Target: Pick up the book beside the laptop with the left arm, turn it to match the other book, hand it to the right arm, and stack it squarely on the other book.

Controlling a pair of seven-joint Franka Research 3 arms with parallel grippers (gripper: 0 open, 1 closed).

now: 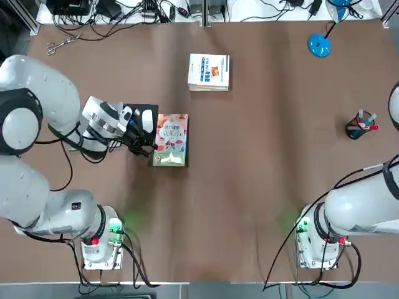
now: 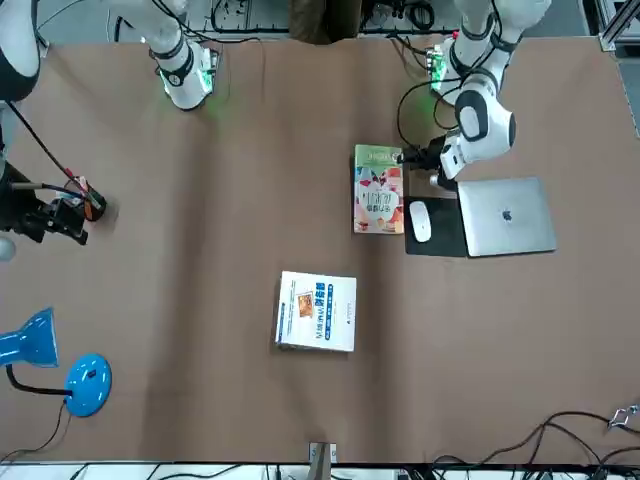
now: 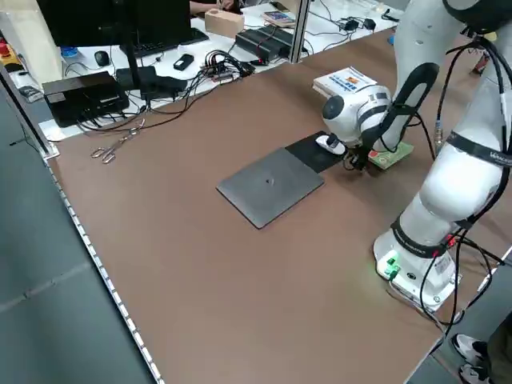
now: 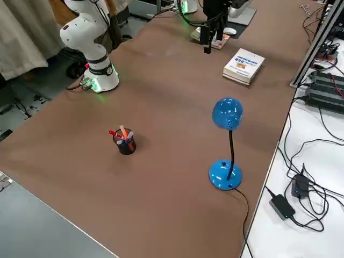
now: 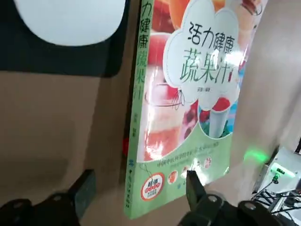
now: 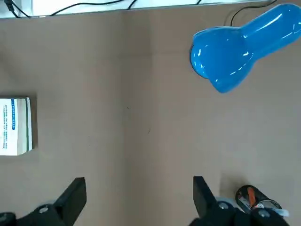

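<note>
Peach-orange and green on the book point(image 5: 188, 99), titled 活力健康蔬果汁, lying flat beside the mouse pad point(image 2: 436, 228). Near its green end, with jaws apart and empty at the left gripper point(image 5: 138, 190). Likewise released at the right gripper point(image 6: 140, 190), near the pen cup point(image 1: 360, 124). Marked with Apple's logo on the laptop point(image 2: 508, 215).

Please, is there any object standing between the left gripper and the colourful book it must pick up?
Nothing visible stands between them: the open left gripper is over the spine edge of the colourful book. The mouse pad lies beside the book, not between.
</note>
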